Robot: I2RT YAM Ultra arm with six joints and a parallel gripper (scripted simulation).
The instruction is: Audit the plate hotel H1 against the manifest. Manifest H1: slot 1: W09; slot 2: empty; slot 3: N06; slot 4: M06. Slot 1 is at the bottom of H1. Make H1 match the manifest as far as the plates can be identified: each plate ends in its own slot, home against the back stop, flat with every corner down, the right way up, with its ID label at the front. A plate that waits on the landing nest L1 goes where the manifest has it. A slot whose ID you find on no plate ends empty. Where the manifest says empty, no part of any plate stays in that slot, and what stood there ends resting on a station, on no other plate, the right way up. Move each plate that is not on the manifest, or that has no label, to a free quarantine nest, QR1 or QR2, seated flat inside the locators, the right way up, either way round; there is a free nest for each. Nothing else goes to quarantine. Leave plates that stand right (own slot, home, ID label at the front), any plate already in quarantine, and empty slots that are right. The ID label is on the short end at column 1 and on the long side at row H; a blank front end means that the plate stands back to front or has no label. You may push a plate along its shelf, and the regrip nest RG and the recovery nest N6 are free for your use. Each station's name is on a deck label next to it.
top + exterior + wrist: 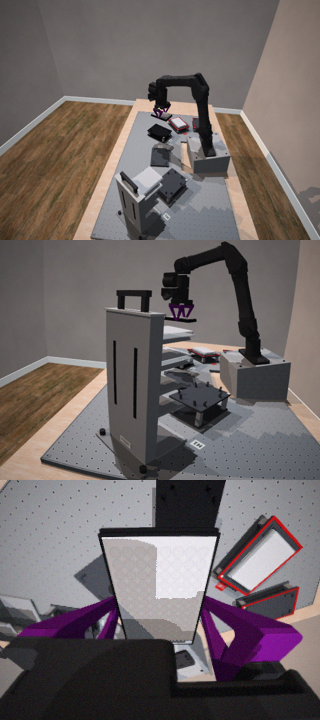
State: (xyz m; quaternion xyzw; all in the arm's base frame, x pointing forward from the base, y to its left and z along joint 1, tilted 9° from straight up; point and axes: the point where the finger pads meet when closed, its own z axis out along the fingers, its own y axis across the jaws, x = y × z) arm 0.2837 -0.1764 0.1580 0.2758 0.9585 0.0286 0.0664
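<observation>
My gripper (161, 111) (180, 314) (159, 599) is shut on a black-rimmed plate (165, 116) (186, 320) (160, 575) with a pale top. It grips the plate across its long sides and holds it level in the air over the far part of the deck. The hotel H1 (129, 198) (131, 369) stands at the near end. A pale plate (147, 178) (177, 330) lies on its top shelf. The lower shelves are mostly hidden. A white plate (178, 122) (204, 350) (260, 560) sits in a red-edged quarantine nest right of the gripper.
A second red-edged nest (195, 123) (272, 602) lies partly behind the arm. A black raised nest (159, 131) (187, 502) is under and near the gripper. A flat dark nest (160, 157) and a raised nest with pins (172, 184) (199, 396) lie mid-deck. The arm's grey pedestal (211, 160) (254, 379) stands at the right.
</observation>
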